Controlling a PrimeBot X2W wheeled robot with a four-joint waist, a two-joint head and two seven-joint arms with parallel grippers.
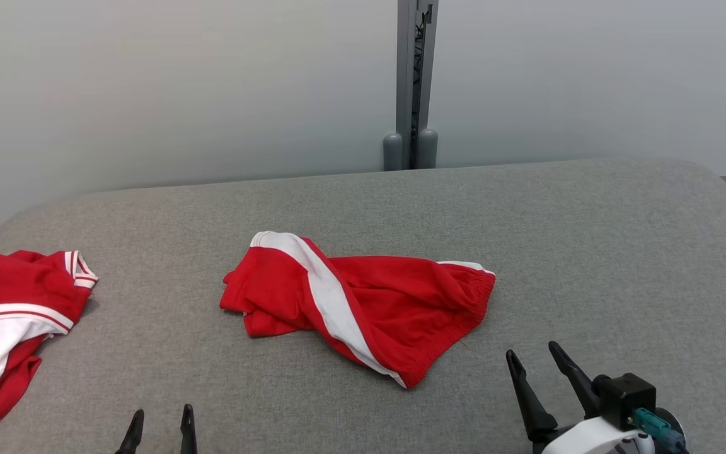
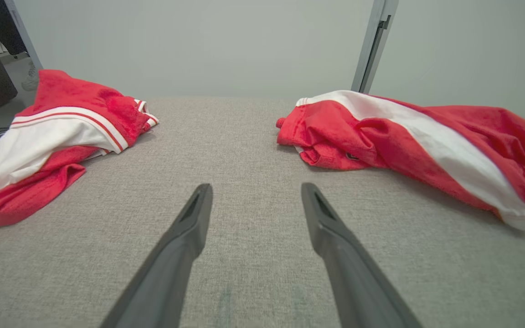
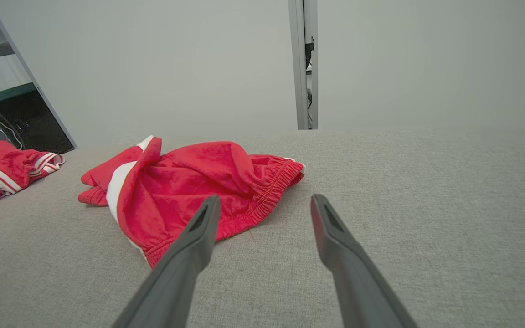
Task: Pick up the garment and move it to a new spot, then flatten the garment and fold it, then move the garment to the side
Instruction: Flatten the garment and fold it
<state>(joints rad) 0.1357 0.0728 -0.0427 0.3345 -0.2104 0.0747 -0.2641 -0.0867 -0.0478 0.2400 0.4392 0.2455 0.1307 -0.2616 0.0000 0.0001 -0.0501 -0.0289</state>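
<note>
The crumpled red fabric shorts with a white side stripe [image 1: 369, 296] lie bunched in the middle of the grey cloth-covered table [image 1: 590, 252], elastic waistband towards the right, nothing touching them. Our left gripper [image 1: 158, 432] hovers at the near edge, left of the shorts, fingers spread and empty. Our right gripper [image 1: 532, 353] sits just near of the waistband end, likewise released and holding nothing. We judge both stand wide so either can close on a fold for the first lift. A second red-and-white garment [image 1: 10, 315] rests at the left edge, well apart, so the bare cloth to the right seems the likelier new spot.
</note>
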